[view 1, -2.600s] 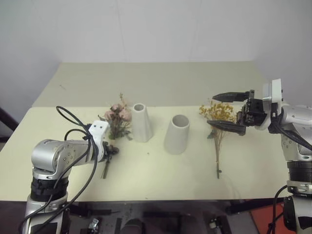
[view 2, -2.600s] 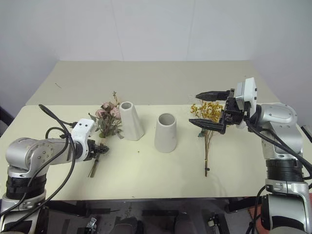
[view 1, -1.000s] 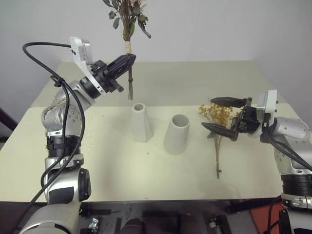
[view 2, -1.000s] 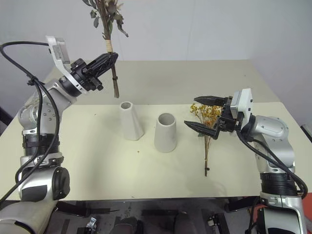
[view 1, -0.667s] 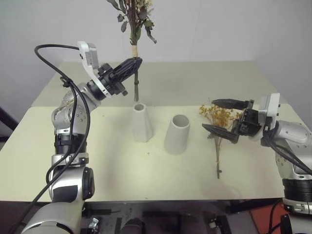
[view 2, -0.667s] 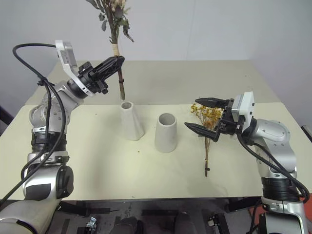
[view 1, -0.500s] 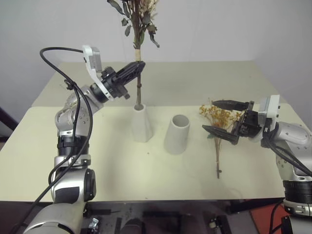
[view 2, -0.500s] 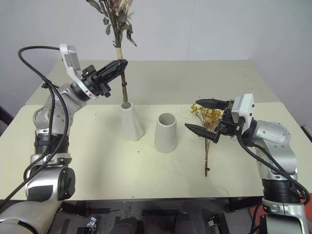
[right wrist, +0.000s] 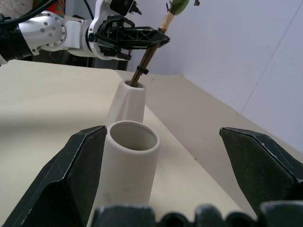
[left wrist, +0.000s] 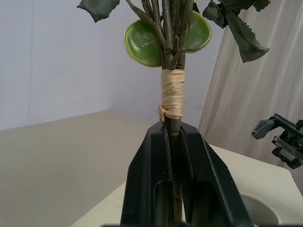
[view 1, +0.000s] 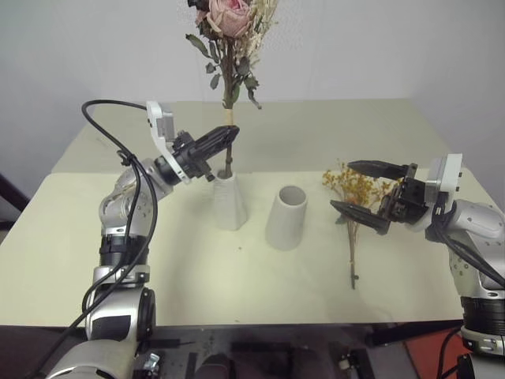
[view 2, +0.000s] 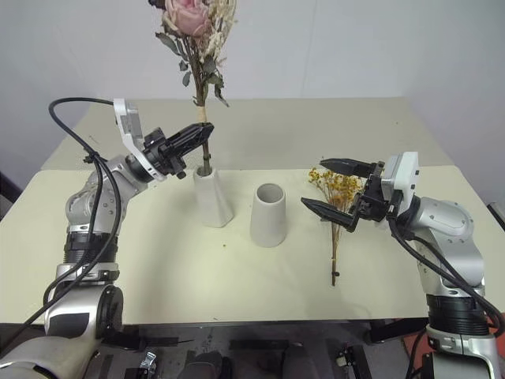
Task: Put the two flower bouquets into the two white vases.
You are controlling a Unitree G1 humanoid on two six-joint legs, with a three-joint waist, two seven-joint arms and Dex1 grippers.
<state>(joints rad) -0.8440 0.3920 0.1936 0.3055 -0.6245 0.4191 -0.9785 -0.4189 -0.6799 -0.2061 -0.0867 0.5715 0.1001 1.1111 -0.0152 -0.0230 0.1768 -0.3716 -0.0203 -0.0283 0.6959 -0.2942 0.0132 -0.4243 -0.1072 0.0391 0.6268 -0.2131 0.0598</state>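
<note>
My left gripper point(view 1: 230, 136) is shut on the stems of the pink rose bouquet point(view 1: 233, 24), just below its twine wrap point(left wrist: 172, 94). It holds the bouquet upright, with the stem ends inside the mouth of the slim white vase point(view 1: 229, 204). To the right of that vase stands the broader white vase point(view 1: 286, 217), its round mouth holding nothing. The yellow-orange bouquet point(view 1: 352, 207) lies on the table to the right. My right gripper point(view 1: 341, 185) hovers open by its blossoms, jaws wide apart and holding nothing.
The vases and flowers rest on a pale yellow-green table point(view 1: 237, 292). A second table surface of a darker, greyer colour point(view 1: 316, 126) runs behind it to a white wall. A black cable point(view 1: 106, 110) loops over the left arm.
My left gripper has come down and to the right with the rose bouquet, and its stem ends have gone into the slim vase's mouth. The right gripper has stayed open in place.
</note>
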